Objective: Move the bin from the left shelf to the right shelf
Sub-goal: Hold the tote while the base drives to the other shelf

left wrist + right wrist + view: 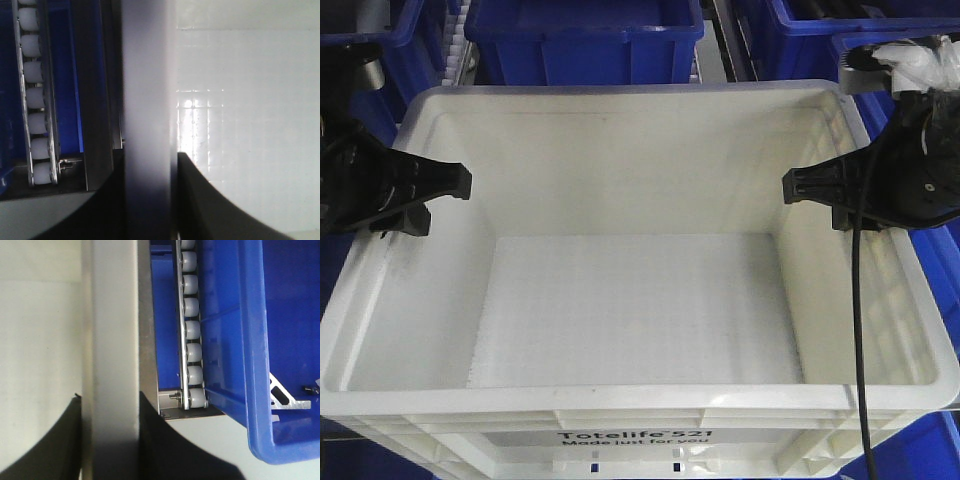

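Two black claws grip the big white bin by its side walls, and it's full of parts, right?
Not full: the front-facing view shows the white bin empty. The left gripper and right gripper do clamp its side walls.

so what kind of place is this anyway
Most likely a warehouse or factory picking area. Signs of that: roller rails of a flow rack, with small white wheels for sliding loads; stacked blue plastic bins behind; and a large white tote printed "Totelife 521".

Bright glare, blurred bin (pixel 240 100) close-up
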You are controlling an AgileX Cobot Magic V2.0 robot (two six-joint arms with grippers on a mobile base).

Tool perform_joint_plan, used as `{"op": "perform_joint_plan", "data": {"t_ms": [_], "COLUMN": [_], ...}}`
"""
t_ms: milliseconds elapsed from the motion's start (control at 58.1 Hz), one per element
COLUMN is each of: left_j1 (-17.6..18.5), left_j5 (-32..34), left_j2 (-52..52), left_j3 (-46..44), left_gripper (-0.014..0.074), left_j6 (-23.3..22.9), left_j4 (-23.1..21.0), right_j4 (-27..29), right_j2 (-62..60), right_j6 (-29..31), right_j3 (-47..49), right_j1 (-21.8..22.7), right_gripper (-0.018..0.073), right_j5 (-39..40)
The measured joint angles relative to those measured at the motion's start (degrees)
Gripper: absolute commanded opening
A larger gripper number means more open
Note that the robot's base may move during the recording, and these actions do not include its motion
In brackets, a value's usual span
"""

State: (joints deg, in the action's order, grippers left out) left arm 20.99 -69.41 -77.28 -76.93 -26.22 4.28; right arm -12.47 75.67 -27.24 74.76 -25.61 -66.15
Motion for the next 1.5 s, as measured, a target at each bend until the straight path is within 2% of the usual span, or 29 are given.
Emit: {"op": "perform_joint_plan", "data": {"t_ms": [1497], "left_j1": [0.0], "left_j5": [0.0], "left_j2": [0.1], "left_j3": [0.1], "left_gripper": [-0.0006], "left_j6": [0.0], "left_j4": [0.0], "right_j4": [0.0], "right_j2": [0.0], "right_j6": [0.0], "right_j3": [0.0], "right_j1": [0.0], "right_gripper": [0.0002], "right_j5": [0.0]}}
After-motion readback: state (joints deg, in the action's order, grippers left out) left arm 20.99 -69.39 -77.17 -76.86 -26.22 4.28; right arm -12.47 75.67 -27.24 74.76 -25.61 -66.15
